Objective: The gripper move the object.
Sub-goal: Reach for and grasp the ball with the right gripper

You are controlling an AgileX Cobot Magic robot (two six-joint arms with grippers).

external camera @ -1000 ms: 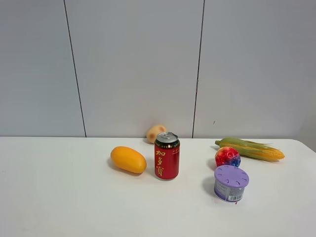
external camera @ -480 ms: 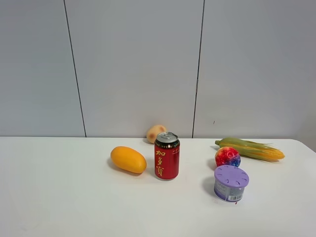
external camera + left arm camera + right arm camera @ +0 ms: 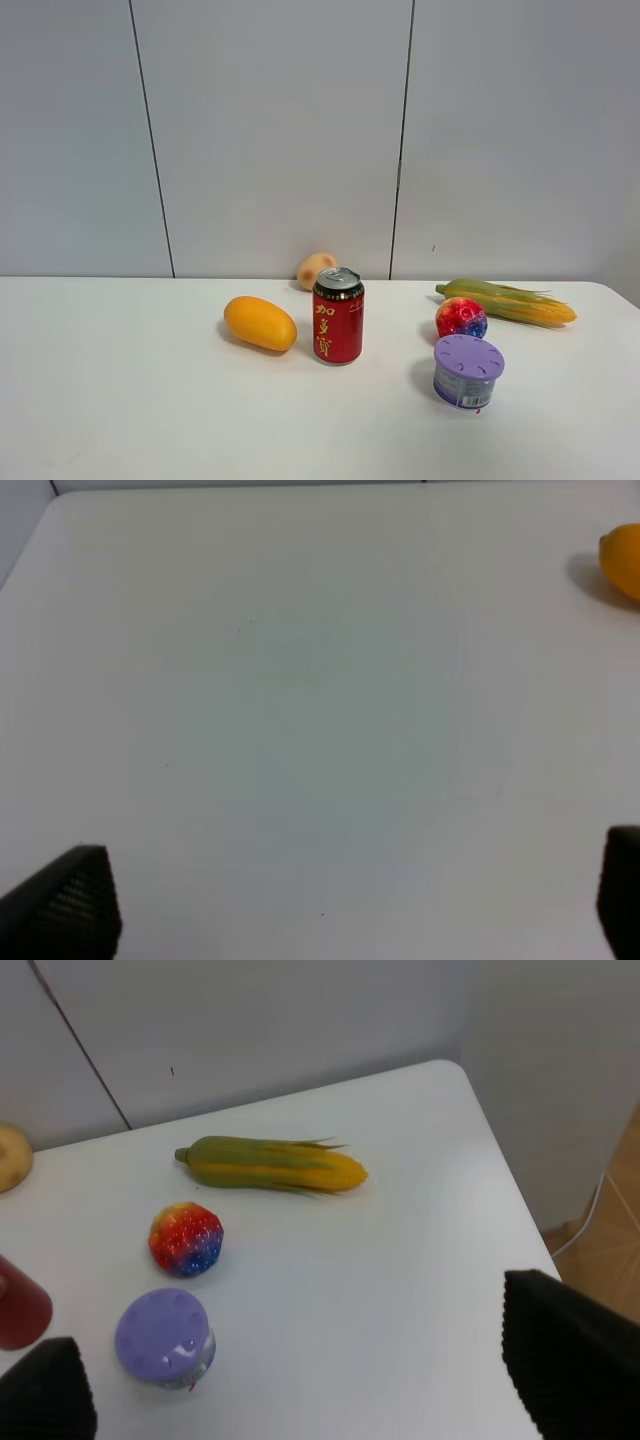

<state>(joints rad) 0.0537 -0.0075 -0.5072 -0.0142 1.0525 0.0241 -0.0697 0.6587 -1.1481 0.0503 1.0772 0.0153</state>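
The object (image 3: 461, 318) sits round, blue patch low; left fingers (image 3: 65, 905), right fingers (image 3: 570, 1350) spread empty.

The worktop (image 3: 120, 400) carries six things, one of each kind: one orange mango (image 3: 260, 323), one red drink can (image 3: 338, 316), one pale peach-coloured fruit (image 3: 314, 269), one glossy ball-like fruit (image 3: 461, 318) in red, yellow and blue, one ear of corn (image 3: 510, 303), and one small tub (image 3: 462, 385) with a purple lid.
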